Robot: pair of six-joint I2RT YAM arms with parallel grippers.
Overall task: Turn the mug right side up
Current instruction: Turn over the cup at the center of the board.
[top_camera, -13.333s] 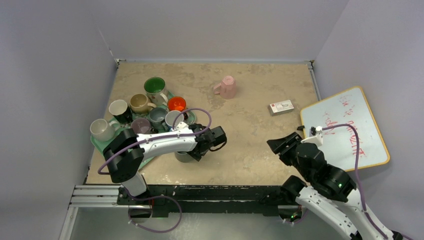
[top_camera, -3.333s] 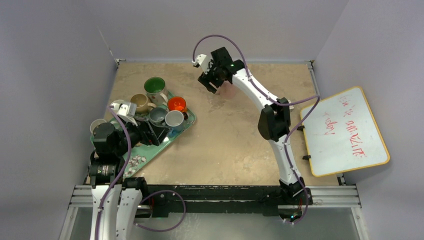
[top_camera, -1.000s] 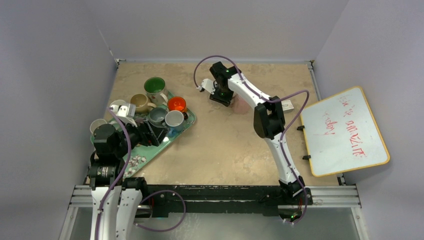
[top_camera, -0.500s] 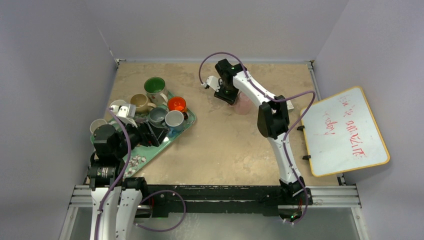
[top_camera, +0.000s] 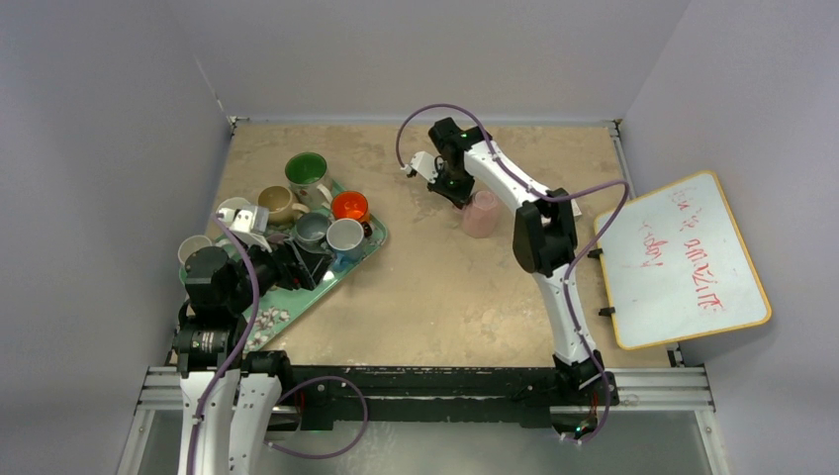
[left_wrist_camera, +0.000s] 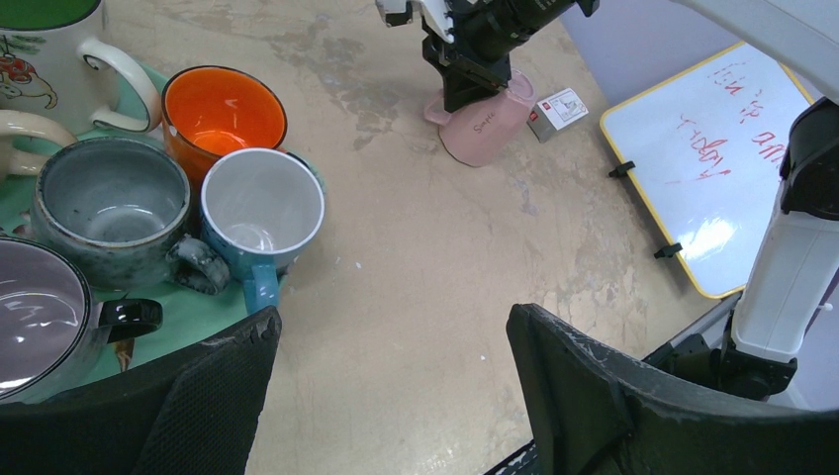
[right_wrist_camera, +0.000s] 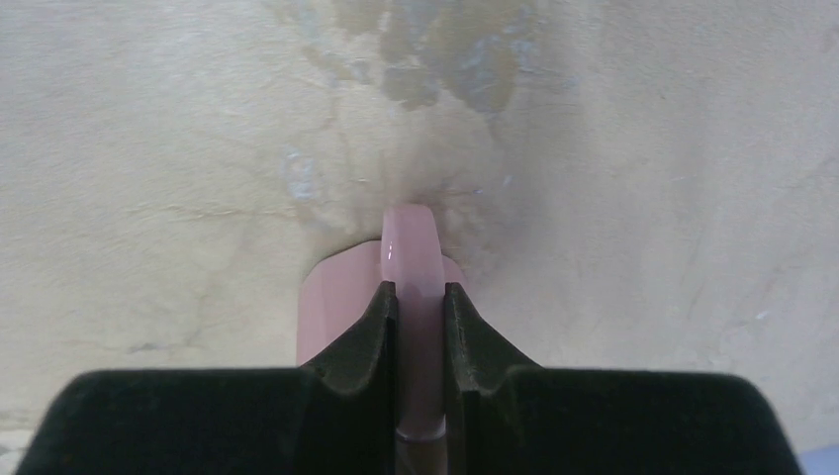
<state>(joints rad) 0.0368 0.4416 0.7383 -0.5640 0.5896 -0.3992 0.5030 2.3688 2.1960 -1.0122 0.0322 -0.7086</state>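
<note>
Beige table [top_camera: 425, 297] | pink mug [top_camera: 482, 215] far centre, tipped, on the table | right tool [right_wrist_camera: 419, 292] clamped on its handle [right_wrist_camera: 411, 247] | left tool [left_wrist_camera: 393, 319] open, near left | we judge: mug gripped, uprighting remains.

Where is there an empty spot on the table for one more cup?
The biggest bare patch is the near middle of the table, between the green tray and the whiteboard. The far right corner, behind the small box, is bare. Crowded: the tray full of mugs, and around the pink mug in the right pincer.
</note>
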